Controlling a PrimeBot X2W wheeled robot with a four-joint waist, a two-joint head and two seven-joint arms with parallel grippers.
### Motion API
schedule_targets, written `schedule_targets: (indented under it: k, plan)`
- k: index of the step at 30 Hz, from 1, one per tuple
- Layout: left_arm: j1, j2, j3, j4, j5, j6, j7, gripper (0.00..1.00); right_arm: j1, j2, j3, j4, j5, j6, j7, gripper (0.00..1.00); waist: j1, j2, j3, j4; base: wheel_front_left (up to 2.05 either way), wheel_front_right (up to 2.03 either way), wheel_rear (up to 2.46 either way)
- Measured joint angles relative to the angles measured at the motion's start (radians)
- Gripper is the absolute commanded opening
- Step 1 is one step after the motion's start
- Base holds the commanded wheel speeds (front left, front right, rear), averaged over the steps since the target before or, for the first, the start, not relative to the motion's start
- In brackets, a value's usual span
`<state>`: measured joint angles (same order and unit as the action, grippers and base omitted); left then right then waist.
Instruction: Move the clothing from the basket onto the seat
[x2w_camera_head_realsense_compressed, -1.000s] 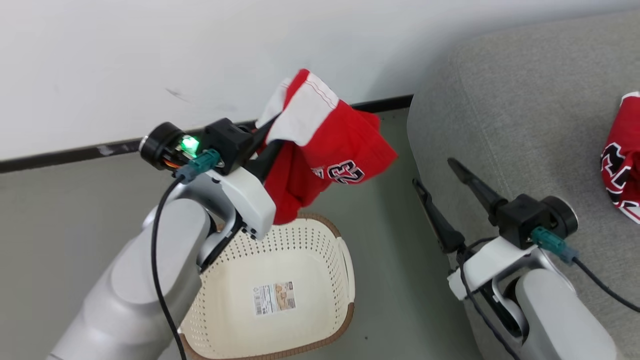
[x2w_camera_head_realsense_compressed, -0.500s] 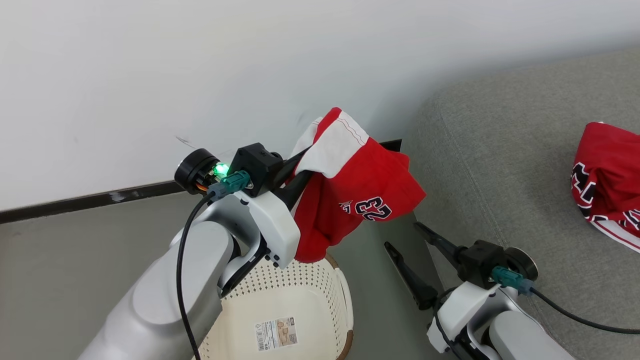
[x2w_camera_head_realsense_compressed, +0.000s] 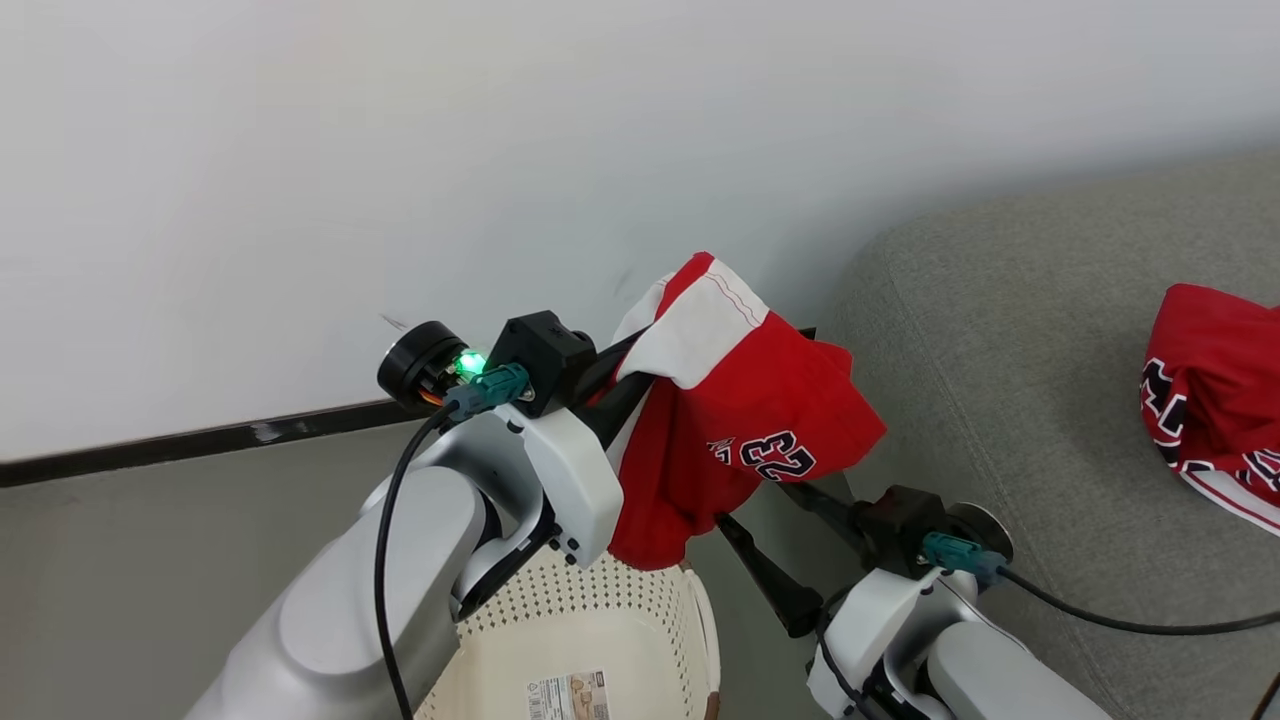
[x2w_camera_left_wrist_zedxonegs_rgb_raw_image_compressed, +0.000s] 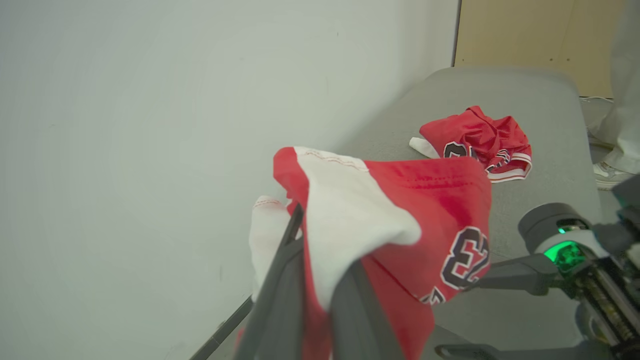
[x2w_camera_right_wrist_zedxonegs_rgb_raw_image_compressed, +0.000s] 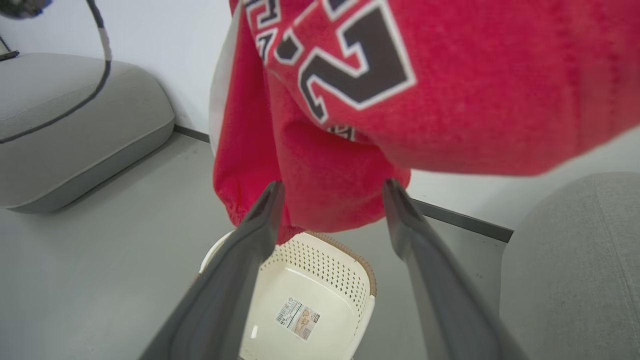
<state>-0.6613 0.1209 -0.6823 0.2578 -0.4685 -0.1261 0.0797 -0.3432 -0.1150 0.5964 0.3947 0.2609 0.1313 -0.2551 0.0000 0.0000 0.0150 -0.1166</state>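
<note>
Your left gripper (x2w_camera_head_realsense_compressed: 612, 382) is clamped on the shorts (x2w_camera_head_realsense_compressed: 760, 420), hanging over the basket (x2w_camera_head_realsense_compressed: 705, 620) with the seat (x2w_camera_head_realsense_compressed: 1000, 330) just to their right, so carry right; right gripper (x2w_camera_right_wrist_zedxonegs_rgb_raw_image_compressed: 332, 185) sits open, empty, underneath.

shorts (x2w_camera_head_realsense_compressed: 760, 400) aloft; jersey (x2w_camera_head_realsense_compressed: 1215, 370), perhaps, on sofa (x2w_camera_head_realsense_compressed: 1010, 330)

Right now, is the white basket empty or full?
Empty, where visible: the basket shows a bare base with only its label; the red garment hangs above it.
</note>
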Motion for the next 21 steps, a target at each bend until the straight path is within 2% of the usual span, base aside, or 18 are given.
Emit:
schedule_targets:
  k: [7,15,17,19,20,21]
  plan:
    - [0.019,-0.001,-0.010,-0.024,-0.016,0.000,0.031,0.00,-0.053,0.020,0.059,0.005,0.053,0.000,0.000,1.00,0.0000,0.0000,-0.015,0.021,0.00,0.00,0.00]
    - [0.022,-0.001,-0.013,-0.054,-0.024,0.002,0.053,0.00,-0.103,0.026,0.057,0.003,0.066,0.000,0.000,1.00,0.0000,0.0000,-0.020,0.038,0.00,0.00,0.00]
    - [0.028,-0.001,-0.012,-0.061,-0.025,0.005,0.054,0.00,-0.113,0.026,0.058,-0.002,0.066,0.000,0.000,0.45,0.0000,0.0000,-0.020,0.041,0.00,0.00,0.00]
    - [0.037,0.000,-0.012,-0.065,-0.025,0.009,0.062,0.00,-0.120,0.027,0.055,-0.014,0.066,0.000,0.000,0.27,0.0000,0.0000,-0.018,0.042,0.00,0.00,0.00]
    - [0.040,0.002,-0.012,-0.067,-0.025,0.009,0.062,0.00,-0.121,0.027,0.053,-0.019,0.066,0.000,0.000,0.08,0.0000,0.0000,-0.017,0.042,0.00,0.00,0.00]
    - [0.040,0.002,-0.012,-0.067,-0.025,0.009,0.062,0.00,-0.121,0.027,0.053,-0.019,0.066,0.000,0.000,0.08,0.0000,0.0000,-0.017,0.042,0.00,0.00,0.00]
